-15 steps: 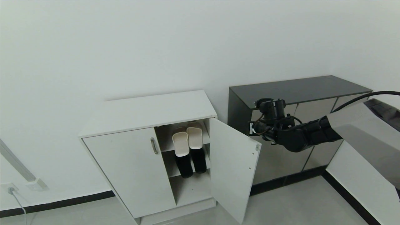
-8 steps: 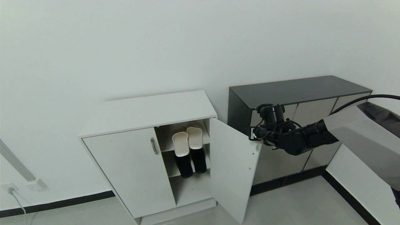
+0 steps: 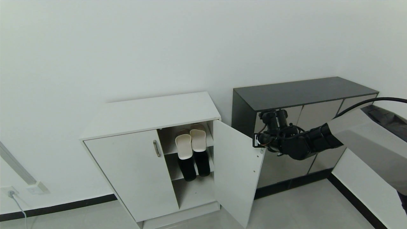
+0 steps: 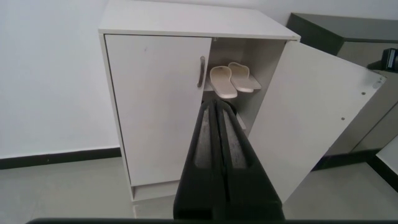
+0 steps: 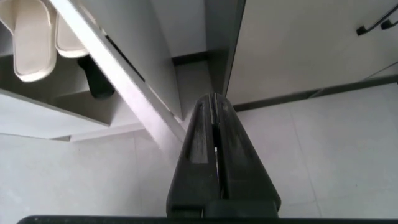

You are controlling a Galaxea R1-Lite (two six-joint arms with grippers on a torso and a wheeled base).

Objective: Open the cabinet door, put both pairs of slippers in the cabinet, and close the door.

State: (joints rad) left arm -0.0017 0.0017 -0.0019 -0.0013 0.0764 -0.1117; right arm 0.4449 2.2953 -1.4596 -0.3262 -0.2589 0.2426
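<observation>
The white cabinet [image 3: 152, 114] has its left door closed and its right door [image 3: 237, 171] swung open. White slippers [image 3: 190, 143] lie on the upper shelf, with black slippers [image 3: 194, 167] on the shelf below. My right gripper [image 3: 255, 141] is shut and empty at the top outer corner of the open door. In the right wrist view that gripper [image 5: 214, 98] is beside the door's edge [image 5: 124, 81], with the white slippers [image 5: 37, 37] beyond. My left gripper [image 4: 216, 104] is shut and empty, held back from the cabinet and pointing at the opening and the white slippers [image 4: 231, 78].
A dark cabinet [image 3: 302, 90] with grey fronts stands against the wall just right of the open door. The closed left door carries a metal handle [image 3: 156, 148]. A wall socket with a cable [image 3: 11, 193] is at the far left. Pale floor [image 3: 302, 206] lies open in front.
My right gripper has come down and slightly left, toward the top outer corner of the open door. The door and the slippers have not moved.
</observation>
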